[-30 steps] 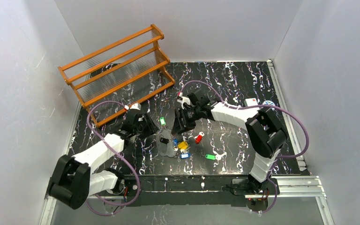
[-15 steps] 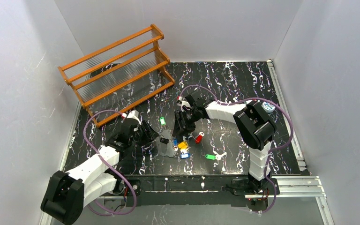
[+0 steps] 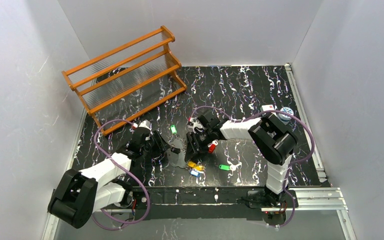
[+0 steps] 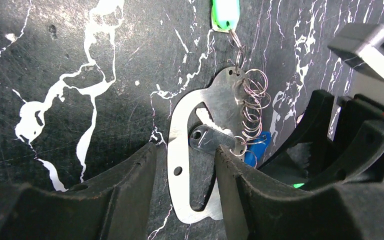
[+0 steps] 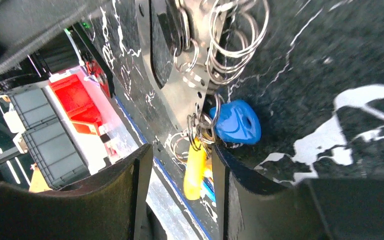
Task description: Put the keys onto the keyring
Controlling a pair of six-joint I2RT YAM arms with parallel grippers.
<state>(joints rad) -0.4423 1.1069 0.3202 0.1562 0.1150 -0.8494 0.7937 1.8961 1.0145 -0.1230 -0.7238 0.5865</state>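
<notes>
The job looked partly done: the keyring point(image 4: 215, 97) lay flat on the bench point(image 3: 250, 90) carrying a bunch of wire rings. The blue key point(image 5: 235, 122), yellow key point(image 5: 195, 167) and green key point(image 4: 225, 12) seemed hooked on, while the red key point(image 3: 212, 146) and second green key point(image 3: 223, 167) lay loose nearby. The left pincer point(image 4: 185, 150) stood open astride the keyring's lower end, and the right pincer point(image 5: 181, 150) stood open around the yellow key, visibly clamping nothing.

- rack point(image 3: 125, 75) in the table's point(image 3: 250, 90) far left corner.
- keyring point(image 3: 176, 156) toward the middle of the near edge.
- keys point(image 3: 195, 167) bunched just right of it.
- one lone key point(image 3: 173, 129) behind it.
</notes>
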